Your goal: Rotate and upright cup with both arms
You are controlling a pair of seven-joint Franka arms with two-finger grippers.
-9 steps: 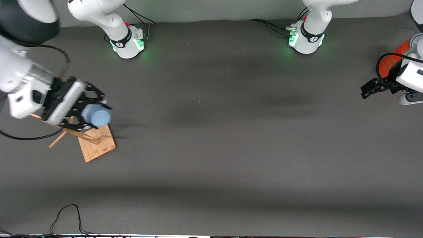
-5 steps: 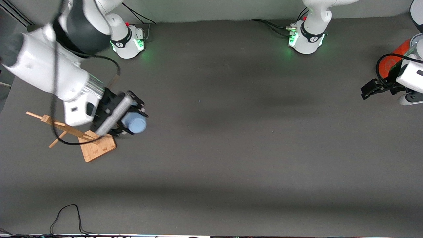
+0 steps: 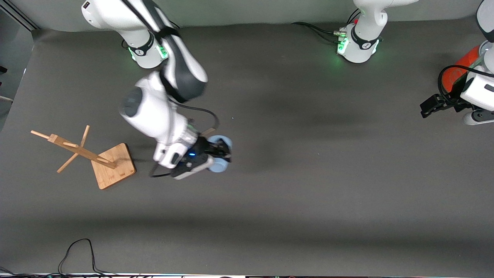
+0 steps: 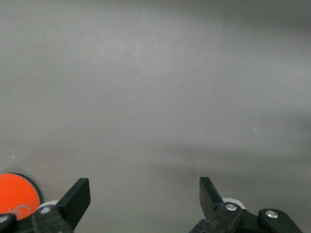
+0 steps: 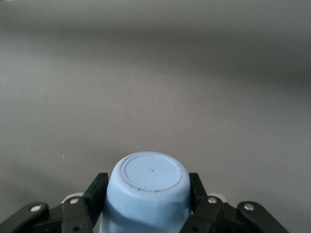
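right gripper (image 3: 220, 153): clamped on the light-blue cup (image 3: 220, 166), closed base facing the wrist camera, over bare table (image 3: 293, 185) mid-way, beside the wooden rack (image 3: 102, 160) | left gripper (image 4: 145, 194): fingers spread, holding nothing, waiting at its arm's end by the orange cylinder (image 3: 459, 67)

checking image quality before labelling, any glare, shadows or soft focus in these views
Front view: even light, soft shadow bands across the table, green glow at both arm bases, a blue light on the right gripper holding the cup. Right wrist view: cup fairly sharp, table soft. Left wrist view: the open left gripper fairly sharp, table featureless, orange cylinder cropped.
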